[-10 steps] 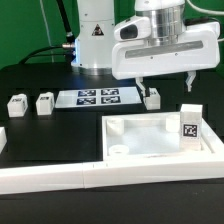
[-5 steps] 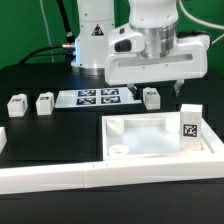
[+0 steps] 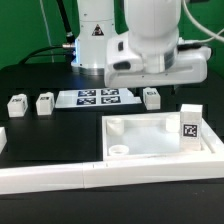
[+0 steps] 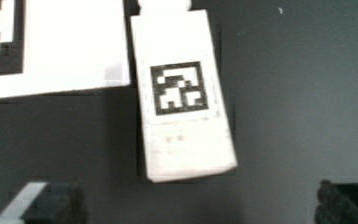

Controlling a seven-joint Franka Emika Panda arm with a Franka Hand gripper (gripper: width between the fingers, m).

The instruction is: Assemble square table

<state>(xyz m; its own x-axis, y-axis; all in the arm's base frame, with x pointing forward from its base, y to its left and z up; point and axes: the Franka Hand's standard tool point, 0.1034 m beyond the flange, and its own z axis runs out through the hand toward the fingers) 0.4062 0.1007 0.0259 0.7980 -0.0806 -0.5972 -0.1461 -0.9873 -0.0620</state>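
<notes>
Wrist view: gripper [image 4: 190, 203] fingertips [image 4: 34, 200] blurred, cropped by frame edge; marker board [image 4: 69, 50] cropped too; leg [image 4: 179, 95] beside marker board loses one end off-frame; exterior view: fingers hidden behind white arm housing [image 3: 160, 60].

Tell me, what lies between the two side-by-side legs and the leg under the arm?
The marker board, lying flat; the exterior view shows it.

The exterior view stands off the tabletop [image 3: 50, 135], a little above it, and faces across it toward the arm's base [image 3: 95, 40], at middle range. The wrist view looks down at a slant, close, on one leg [image 4: 181, 95] beside the marker board [image 4: 43, 50]; both views share these.
</notes>
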